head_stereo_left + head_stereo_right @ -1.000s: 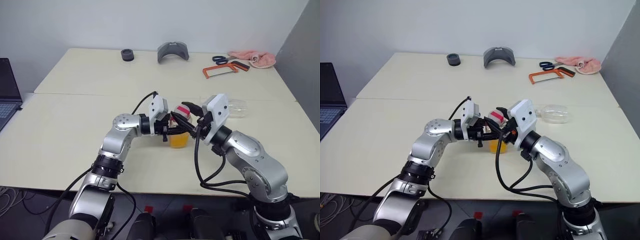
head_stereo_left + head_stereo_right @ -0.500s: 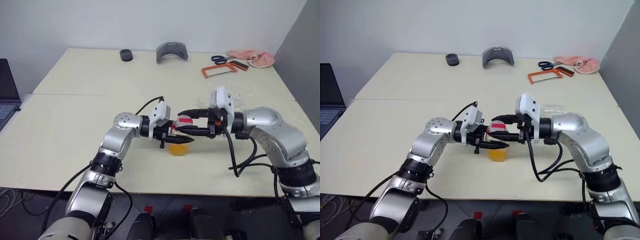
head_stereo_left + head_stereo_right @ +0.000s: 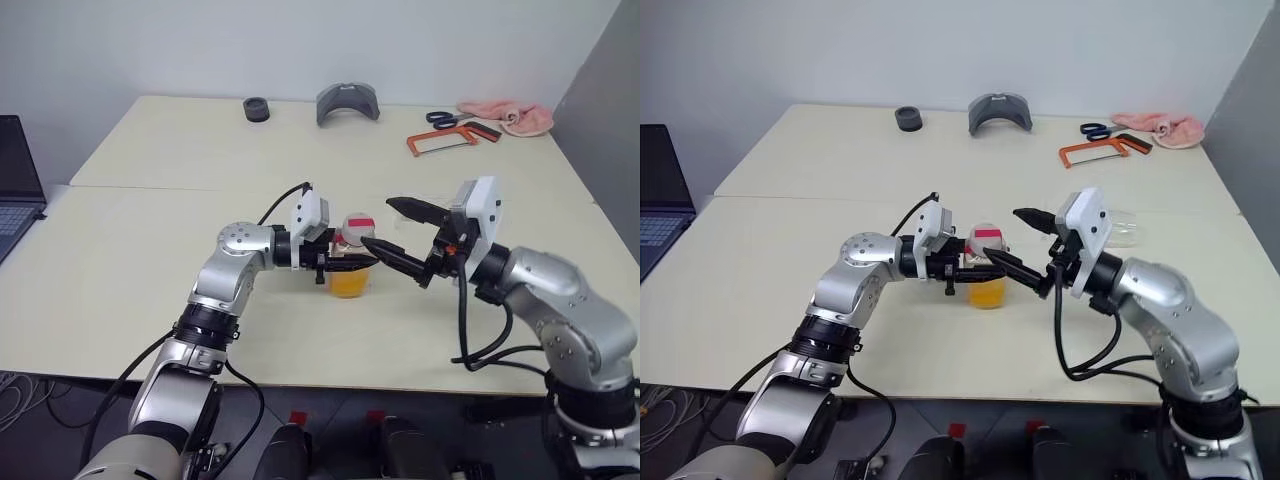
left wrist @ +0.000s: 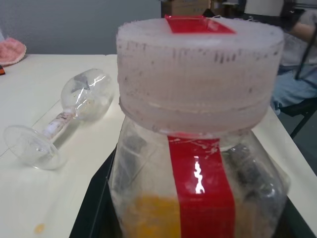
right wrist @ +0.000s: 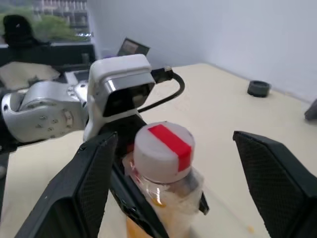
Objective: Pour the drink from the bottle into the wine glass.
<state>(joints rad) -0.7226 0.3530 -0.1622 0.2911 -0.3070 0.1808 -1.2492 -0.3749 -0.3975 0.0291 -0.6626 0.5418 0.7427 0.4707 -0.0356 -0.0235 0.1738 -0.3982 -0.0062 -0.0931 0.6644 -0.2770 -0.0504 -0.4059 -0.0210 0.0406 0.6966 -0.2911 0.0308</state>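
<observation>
Having drawn back from the cap (image 5: 163, 148), the right gripper (image 3: 396, 228) is standing spread while the left gripper (image 3: 345, 263) is pinching the still-capped bottle (image 3: 349, 258) mid-tabletop (image 3: 150, 250); uncapping is seemingly underway, and the toppled wine glass (image 4: 54, 123) needs righting.

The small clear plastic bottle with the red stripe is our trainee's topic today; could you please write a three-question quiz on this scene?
1. True or false: the white-and-red cap is off the small clear plastic bottle.
2. How does the clear stemmed wine glass lie? A upright, B on its side, C in the right gripper.
3. Which gripper holds the bottle?

Key: 1 false, the cap is on. 2 B, on the cream table. 3 The left gripper, jaws shut on the body; the right gripper's jaws stand open beside the cap.
</observation>
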